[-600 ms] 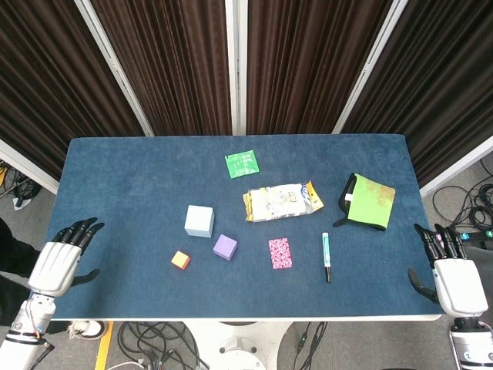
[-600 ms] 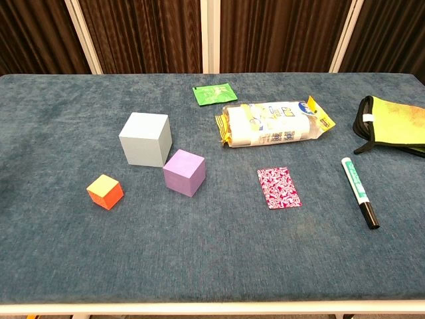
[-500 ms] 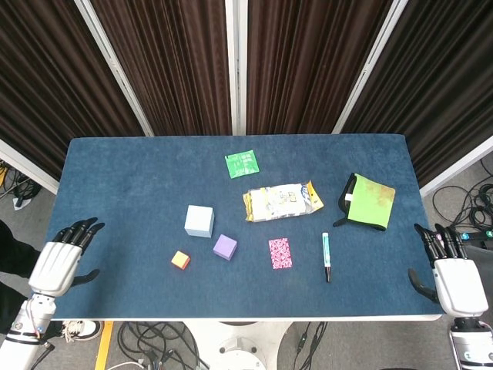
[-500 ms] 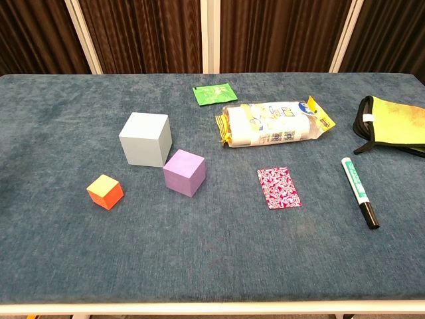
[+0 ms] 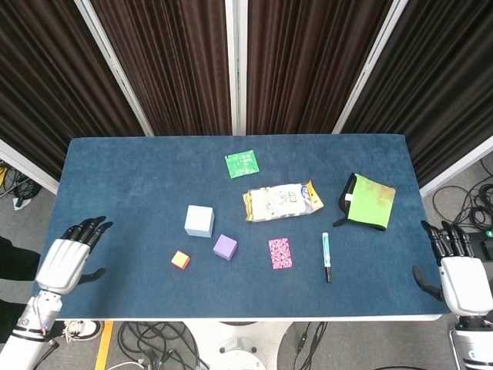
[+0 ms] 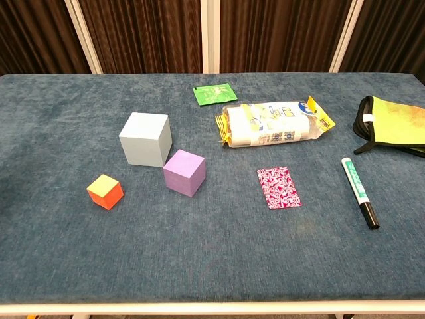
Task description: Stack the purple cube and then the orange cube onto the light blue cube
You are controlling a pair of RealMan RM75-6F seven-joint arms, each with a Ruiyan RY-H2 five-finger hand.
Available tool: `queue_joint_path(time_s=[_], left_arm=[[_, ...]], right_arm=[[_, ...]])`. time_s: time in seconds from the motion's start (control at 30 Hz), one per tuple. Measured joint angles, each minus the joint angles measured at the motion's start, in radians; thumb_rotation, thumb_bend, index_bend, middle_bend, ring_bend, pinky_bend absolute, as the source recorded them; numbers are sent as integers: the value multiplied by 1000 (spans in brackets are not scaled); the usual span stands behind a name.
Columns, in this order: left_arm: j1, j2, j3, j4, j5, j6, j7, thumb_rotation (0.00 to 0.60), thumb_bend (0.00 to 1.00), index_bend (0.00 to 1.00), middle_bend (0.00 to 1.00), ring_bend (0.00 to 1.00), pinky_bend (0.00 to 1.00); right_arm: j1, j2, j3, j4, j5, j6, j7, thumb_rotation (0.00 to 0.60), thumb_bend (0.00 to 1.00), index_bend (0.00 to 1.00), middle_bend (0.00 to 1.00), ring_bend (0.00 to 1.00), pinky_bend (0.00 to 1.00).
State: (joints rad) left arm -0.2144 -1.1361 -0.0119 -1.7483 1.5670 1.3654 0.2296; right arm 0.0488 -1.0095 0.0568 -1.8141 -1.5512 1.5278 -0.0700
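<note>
The light blue cube (image 6: 145, 138) stands flat on the blue table (image 5: 139, 177), left of centre, its top bare, so it is ready to serve as the base of the stack. The purple cube (image 6: 184, 172) sits just beside its near right corner, turned a little, close but apparently not touching. The orange cube (image 6: 105, 191), the smallest, lies nearer the front edge and to the left, apart from both. All three rest on the cloth; nothing is stacked yet, so the task looks to be at its very start.

Further out lie items that play no part: a green sachet (image 6: 214, 93) toward the back, a snack packet (image 6: 273, 123) on its side, a pink patterned card (image 6: 279, 187), a marker pen (image 6: 359, 201) and a green and black pouch (image 6: 392, 123) at the right.

The left robot hand (image 5: 68, 258) hovers off the table's left front corner, fingers spread and holding nothing. The right robot hand (image 5: 460, 274) waits likewise off the right front corner, released and empty. The left one is nearer the cubes, so it seems the likelier one to fetch the purple cube first.
</note>
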Motion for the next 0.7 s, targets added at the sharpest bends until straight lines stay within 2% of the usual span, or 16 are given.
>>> queue_joint_path(time_s=[0.33,0.53,0.7], left_arm=[[-75,-3,7,-132,41,-114,126,600,86,198,230,164,268],[-145,-22,2,-242,52,-221,277,600,86,198,230,164,268],[-213,-66,-17,-312,20,-315,406,600,86,198,230,164,268]], right_arm=[[2,6,-3,2,-5,-5,13,600,272,20,152,0,0],[1,12,2,5,-1,-1,35,600,272,20,152,0,0],[2,15,3,7,3,-5,41,600,272,20,152,0,0]])
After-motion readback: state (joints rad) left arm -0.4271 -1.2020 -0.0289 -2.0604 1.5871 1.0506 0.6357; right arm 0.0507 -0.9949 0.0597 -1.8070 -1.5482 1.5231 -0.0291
